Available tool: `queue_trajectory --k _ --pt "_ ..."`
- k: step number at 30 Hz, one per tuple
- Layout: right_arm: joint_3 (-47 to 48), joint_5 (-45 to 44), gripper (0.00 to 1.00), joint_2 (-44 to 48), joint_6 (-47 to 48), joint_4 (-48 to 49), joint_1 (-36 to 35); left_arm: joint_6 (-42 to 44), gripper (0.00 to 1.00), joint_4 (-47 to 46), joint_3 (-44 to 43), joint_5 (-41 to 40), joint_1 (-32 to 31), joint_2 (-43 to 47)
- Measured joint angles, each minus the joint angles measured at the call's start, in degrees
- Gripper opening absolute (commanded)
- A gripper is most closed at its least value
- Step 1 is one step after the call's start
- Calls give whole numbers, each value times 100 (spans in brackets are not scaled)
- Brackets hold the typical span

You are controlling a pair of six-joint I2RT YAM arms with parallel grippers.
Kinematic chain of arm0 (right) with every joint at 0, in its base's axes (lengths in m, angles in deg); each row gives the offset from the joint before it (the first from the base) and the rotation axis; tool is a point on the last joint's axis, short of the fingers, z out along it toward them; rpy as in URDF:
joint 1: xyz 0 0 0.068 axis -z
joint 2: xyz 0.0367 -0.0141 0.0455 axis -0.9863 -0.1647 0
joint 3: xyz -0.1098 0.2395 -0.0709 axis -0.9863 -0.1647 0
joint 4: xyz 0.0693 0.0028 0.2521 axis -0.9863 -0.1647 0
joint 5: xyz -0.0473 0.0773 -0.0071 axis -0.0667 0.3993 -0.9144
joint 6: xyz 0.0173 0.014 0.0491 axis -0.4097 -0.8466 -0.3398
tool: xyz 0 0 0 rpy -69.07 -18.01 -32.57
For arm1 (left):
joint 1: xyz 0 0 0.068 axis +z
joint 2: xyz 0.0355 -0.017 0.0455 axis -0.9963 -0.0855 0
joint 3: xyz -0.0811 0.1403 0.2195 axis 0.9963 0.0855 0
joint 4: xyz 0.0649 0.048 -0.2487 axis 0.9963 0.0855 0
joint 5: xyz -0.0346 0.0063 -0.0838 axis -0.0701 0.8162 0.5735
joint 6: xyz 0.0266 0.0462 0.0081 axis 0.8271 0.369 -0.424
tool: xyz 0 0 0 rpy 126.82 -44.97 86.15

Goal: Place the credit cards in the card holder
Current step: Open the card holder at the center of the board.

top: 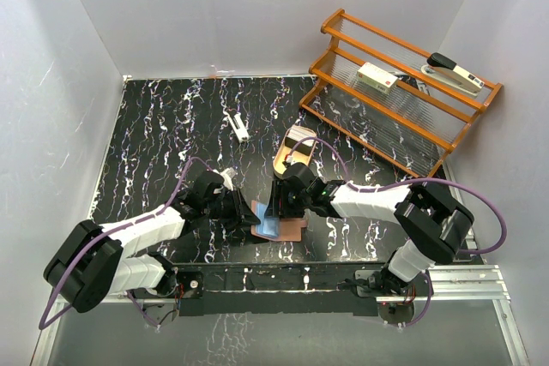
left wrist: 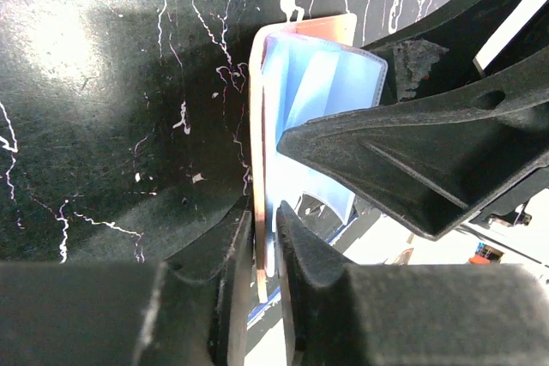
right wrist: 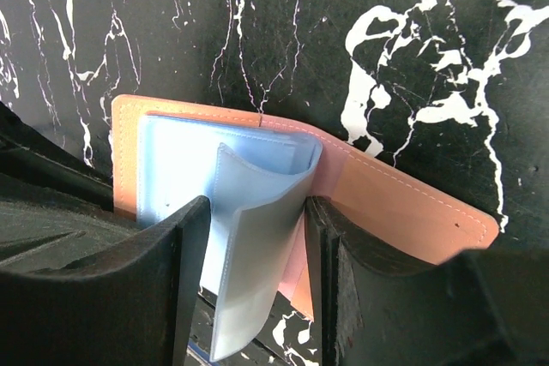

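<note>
card holder (top: 276, 225) at 6 o'clock of worktop (top: 154, 135), spread open | left end effector (left wrist: 264, 250) pinches its salmon cover | right end effector (right wrist: 253, 242) grips blue sleeves | advice: hold cover steady, part sleeves gently | cards (top: 297, 138) in tray (top: 288, 163), 12 o'clock.

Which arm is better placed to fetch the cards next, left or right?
Probably right. The left end effector pinches the card holder cover, keeping it open. The right end effector, around a blue sleeve, is nearer the credit cards in the tray.

Card holder (right wrist: 257, 203) open, salmon cover flat, blue sleeves raised; credit cards (top: 298, 139) in tray.
</note>
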Motion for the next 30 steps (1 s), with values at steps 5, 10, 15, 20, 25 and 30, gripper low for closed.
queue_trajectory --k 5,10,15,20,25,30 --pt "0 -116 45 9 22 -55 0 28 13 2 0 -37 -2 4" --pt "-13 -175 45 31 42 -101 0 35 23 2 0 -70 -4 7" --pt "-39 -186 45 42 44 -98 0 31 20 -24 0 -94 -4 -37" --pt "-39 -197 45 52 48 -105 0 48 14 -46 0 -116 -4 -129" --pt "-70 -286 45 160 85 -179 -2 66 1 -70 0 -122 -4 -131" --pt "-70 -476 46 254 133 -396 -4 76 0 -61 0 -127 -4 -96"
